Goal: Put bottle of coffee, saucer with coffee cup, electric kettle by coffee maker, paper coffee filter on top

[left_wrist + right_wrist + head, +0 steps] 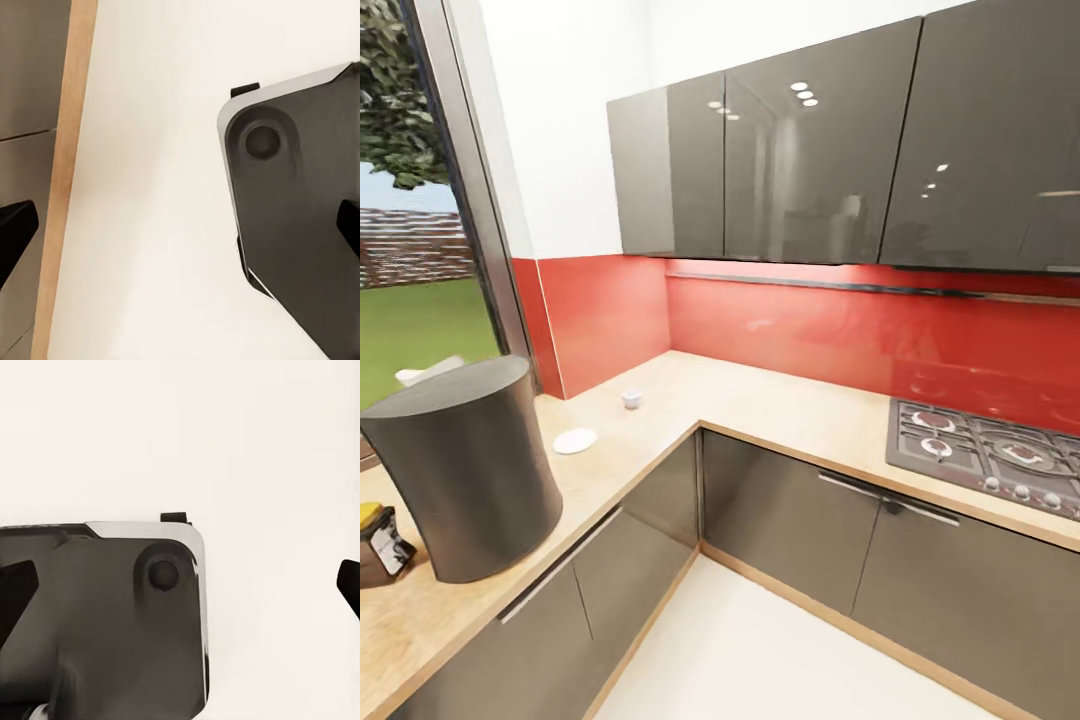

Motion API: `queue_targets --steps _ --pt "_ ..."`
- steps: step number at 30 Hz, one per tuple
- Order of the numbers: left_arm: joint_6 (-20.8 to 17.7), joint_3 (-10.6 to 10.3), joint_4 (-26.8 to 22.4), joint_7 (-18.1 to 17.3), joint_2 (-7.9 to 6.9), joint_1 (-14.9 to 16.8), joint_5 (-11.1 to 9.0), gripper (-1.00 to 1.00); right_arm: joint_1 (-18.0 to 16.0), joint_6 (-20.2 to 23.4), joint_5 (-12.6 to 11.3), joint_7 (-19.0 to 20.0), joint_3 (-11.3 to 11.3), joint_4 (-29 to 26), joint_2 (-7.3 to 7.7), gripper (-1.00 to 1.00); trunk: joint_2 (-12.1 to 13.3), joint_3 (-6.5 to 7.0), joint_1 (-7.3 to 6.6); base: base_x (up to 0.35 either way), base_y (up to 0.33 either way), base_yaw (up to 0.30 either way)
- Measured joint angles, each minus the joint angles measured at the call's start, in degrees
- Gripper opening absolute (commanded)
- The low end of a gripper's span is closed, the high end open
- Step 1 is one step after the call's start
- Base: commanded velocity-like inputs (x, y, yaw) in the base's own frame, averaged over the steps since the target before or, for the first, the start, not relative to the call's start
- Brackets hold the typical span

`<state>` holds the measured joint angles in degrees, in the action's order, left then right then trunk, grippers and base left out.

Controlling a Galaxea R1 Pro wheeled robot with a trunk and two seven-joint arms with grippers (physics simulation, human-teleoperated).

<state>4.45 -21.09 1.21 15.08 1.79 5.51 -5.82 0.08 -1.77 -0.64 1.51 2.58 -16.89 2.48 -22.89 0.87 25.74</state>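
The tall dark coffee maker (470, 470) stands on the kitchen countertop (780, 410) at the left. The bottle of coffee (380, 545), dark with a yellow cap, sits right beside it at the picture's left edge. Farther along the counter lies the white saucer (575, 440), and the small white coffee cup (632, 399) stands apart from it near the corner. A white piece (425, 370), perhaps the paper coffee filter, peeks over the coffee maker's top edge. The electric kettle is out of view. My left gripper (180, 229) and right gripper (180, 585) hang open over the pale floor, holding nothing.
A gas hob (990, 450) is set into the counter at the right. Glossy grey wall cabinets (810, 150) hang above a red backsplash. A tall window (410, 250) is at the left. My dark base (300, 225) shows under both grippers; pale floor (760, 650) lies inside the counter's L.
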Motion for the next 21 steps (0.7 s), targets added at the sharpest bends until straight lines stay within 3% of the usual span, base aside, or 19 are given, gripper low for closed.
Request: queue_targets --steps 7,21 --pt "0.03 0.04 0.05 0.07 0.02 0.00 -0.05 1.00 0.00 0.00 0.00 0.00 0.04 0.00 0.00 1.00 0.00 0.00 0.01 0.177 -0.226 0.000" --pt "0.42 0.00 -0.07 0.03 0.87 0.00 -0.02 1.00 0.00 -0.02 0.00 0.00 -0.03 0.00 0.00 1.00 0.01 0.00 0.02 0.012 -0.270 0.007"
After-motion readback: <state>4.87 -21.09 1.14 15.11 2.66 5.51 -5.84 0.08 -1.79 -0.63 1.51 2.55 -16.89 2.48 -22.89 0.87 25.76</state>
